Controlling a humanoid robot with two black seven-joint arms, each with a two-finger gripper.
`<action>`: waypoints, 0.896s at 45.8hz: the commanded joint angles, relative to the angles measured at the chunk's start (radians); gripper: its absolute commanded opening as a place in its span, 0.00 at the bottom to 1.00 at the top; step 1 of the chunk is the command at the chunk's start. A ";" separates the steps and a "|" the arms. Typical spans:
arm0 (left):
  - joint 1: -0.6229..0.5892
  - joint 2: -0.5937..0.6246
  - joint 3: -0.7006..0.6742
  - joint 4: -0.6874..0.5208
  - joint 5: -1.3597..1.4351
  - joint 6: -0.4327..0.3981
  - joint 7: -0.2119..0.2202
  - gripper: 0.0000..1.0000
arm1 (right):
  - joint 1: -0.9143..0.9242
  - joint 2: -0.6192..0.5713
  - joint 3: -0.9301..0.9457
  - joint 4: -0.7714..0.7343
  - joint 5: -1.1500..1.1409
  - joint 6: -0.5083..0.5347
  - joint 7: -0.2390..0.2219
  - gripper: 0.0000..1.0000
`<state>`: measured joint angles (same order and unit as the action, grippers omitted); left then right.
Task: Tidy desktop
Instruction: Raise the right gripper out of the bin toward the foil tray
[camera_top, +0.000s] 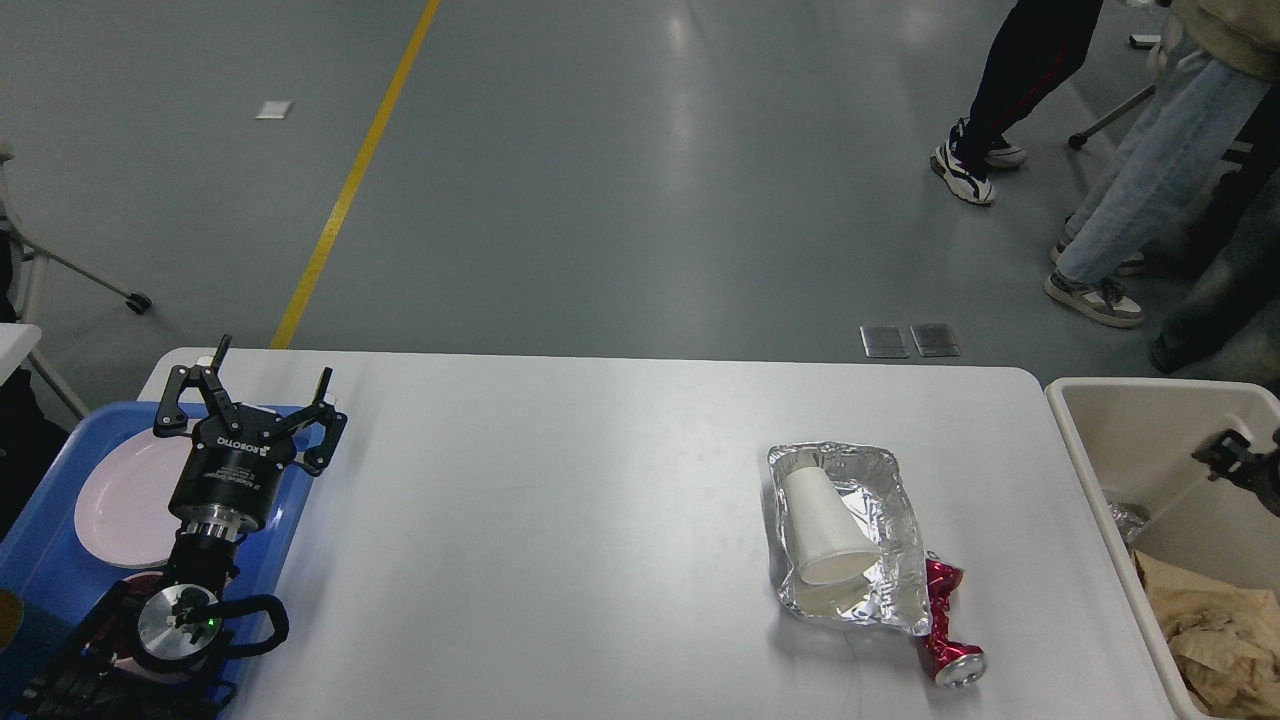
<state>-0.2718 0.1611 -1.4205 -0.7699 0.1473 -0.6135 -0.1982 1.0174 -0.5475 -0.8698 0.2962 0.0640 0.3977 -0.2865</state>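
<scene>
My left end effector (258, 400) hangs released, fingers spread, over the blue plastic tray (40, 560) holding a pale round plate (125, 505) at the large white desk's (560, 520) left edge. A white paper cup (825, 530) lies tipped in a crumpled foil tray (885, 500), a crushed red can (945, 625) beside it. My right end effector (1235, 460) hovers over the beige plastic bin (1100, 440); its state I cannot tell.

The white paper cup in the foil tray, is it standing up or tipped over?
Tipped over. The paper cup lies on its side inside the foil tray, its open mouth pointing toward the near edge of the desktop.
</scene>
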 joint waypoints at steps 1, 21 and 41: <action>-0.001 0.000 0.000 0.000 0.000 0.000 0.000 0.96 | 0.271 -0.003 -0.101 0.211 -0.101 0.116 -0.006 1.00; 0.000 0.003 0.000 0.001 0.000 0.000 0.000 0.97 | 1.096 0.192 -0.307 0.902 -0.119 0.464 -0.008 1.00; 0.000 0.005 -0.002 0.000 0.000 0.000 0.002 0.97 | 1.451 0.135 -0.340 1.272 -0.050 0.500 -0.008 1.00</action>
<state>-0.2715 0.1657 -1.4221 -0.7701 0.1473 -0.6139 -0.1976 2.4247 -0.4065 -1.1814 1.5393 -0.0259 0.9088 -0.2954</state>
